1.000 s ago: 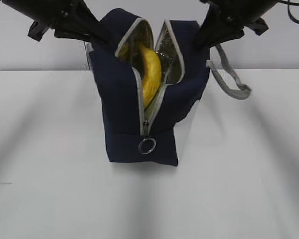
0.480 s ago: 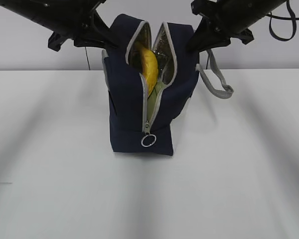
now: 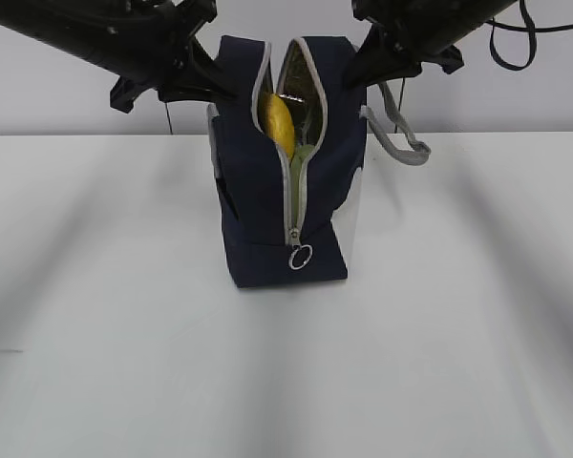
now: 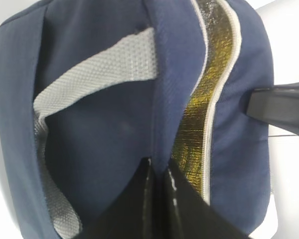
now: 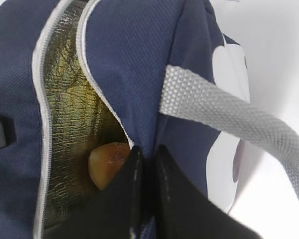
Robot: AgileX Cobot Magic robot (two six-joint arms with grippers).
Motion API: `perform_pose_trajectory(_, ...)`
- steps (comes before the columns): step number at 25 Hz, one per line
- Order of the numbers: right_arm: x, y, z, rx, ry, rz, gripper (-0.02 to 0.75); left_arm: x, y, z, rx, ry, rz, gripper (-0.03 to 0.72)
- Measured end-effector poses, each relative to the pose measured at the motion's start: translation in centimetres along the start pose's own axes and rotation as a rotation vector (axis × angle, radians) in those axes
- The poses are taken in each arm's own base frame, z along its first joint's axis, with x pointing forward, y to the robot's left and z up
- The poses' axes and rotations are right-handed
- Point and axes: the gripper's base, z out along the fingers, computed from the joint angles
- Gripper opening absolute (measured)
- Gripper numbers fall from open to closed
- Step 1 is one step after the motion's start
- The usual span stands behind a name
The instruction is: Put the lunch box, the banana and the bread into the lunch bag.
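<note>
Both grippers' fingers stay clamped on lunch bag (image 3: 286, 205); opening narrower, slightly lowered.

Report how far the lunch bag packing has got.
Looks done: the banana stands inside the open lunch bag, pale green, possibly the lunch box lid, shows below it, and a golden-brown end, likely the bread, lies against the foil lining. In hand: the left gripper and the right gripper each pinch one side of the bag's mouth. Left: possibly closing the zipper, undone.
</note>
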Motion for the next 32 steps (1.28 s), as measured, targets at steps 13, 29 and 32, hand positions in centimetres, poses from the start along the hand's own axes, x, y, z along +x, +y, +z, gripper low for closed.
perform_pose_trajectory(13, 0.8, -0.9, 0.1, 0.083, 0.087, -0.013, 0.040, -0.5, 0.4, 0.4, -0.015, -0.046, 0.001, -0.015)
perform_pose_trajectory(29, 1.0, -1.0, -0.3, 0.112, 0.133, -0.039, 0.411, -0.5, 1.1, 0.4, -0.019, -0.022, -0.009, 0.390)
perform_pose_trajectory(32, 0.6, -0.6, -1.3, 0.152, 0.136, -0.081, 0.426, -0.9, 1.6, -0.3, -0.023, -0.027, -0.019, 0.465)
